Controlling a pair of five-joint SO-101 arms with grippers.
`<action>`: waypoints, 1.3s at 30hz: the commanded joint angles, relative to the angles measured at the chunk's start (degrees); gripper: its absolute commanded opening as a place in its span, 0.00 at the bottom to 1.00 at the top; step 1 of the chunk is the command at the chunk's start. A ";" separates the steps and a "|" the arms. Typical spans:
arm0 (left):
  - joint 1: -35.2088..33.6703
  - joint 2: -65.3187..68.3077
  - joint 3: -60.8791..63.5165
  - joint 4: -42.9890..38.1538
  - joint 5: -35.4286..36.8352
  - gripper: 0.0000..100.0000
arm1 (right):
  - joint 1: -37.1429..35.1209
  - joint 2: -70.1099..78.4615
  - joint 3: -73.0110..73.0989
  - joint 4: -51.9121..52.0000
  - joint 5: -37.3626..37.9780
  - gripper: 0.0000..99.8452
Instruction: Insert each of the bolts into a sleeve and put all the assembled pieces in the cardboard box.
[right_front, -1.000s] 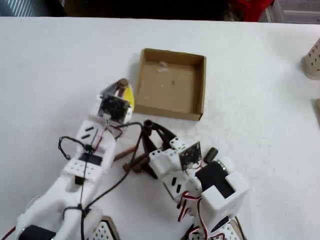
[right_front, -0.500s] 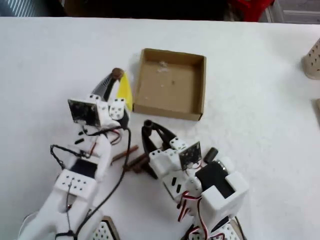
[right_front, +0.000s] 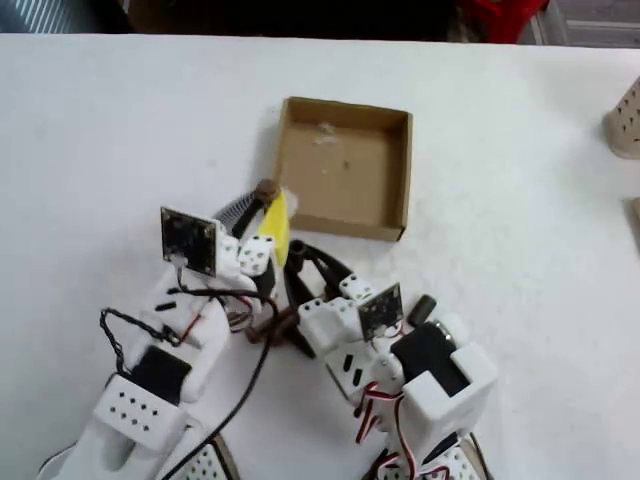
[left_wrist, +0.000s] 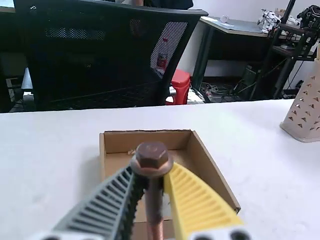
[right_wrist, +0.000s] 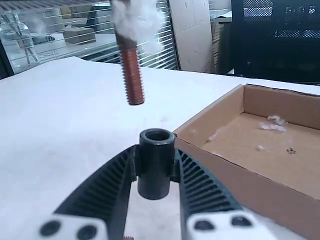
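The left arm (right_front: 170, 340) stands at the near left of the tabletop (right_front: 120, 130). Its jaws, 1 grey finger (left_wrist: 105, 200) and 1 yellow finger (left_wrist: 200, 200), are narrow and clamp a copper-coloured bolt (left_wrist: 152, 165) by the shank just under its hex head. The bolt is held head up, near the box's near-left corner in the high view (right_front: 266, 190).

Below the left arm's jaws, more bolts (right_front: 266, 330) lie on the tabletop between the 2 arms, partly hidden, so their count cannot be told.

Just right of them, the right arm (right_front: 400, 350) has its black jaws closed narrowly on a black sleeve (right_wrist: 156, 162), held upright with its open end up (right_front: 296, 250). From the right wrist, the held bolt's threaded tip (right_wrist: 132, 75) hangs above the sleeve, a little to one side of its opening and not touching it.

Beyond both arms sits the cardboard box (right_front: 340, 222), open at the top, with a few white flecks on its floor.

Right of the right arm's wrist, a 2nd sleeve (right_front: 421, 306) lies on the tabletop. At the far right edge stands a beige perforated object (right_front: 625, 120).
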 joint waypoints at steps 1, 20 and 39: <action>1.27 -2.24 -0.62 -0.18 0.53 0.02 | -0.40 -1.63 0.44 0.04 -0.44 0.02; 6.46 -2.24 2.20 -3.52 -1.05 0.02 | -0.57 -1.63 0.44 0.04 -0.44 0.02; 6.55 -2.07 7.03 -10.20 -5.89 0.02 | -0.57 -1.63 0.44 0.04 -0.44 0.02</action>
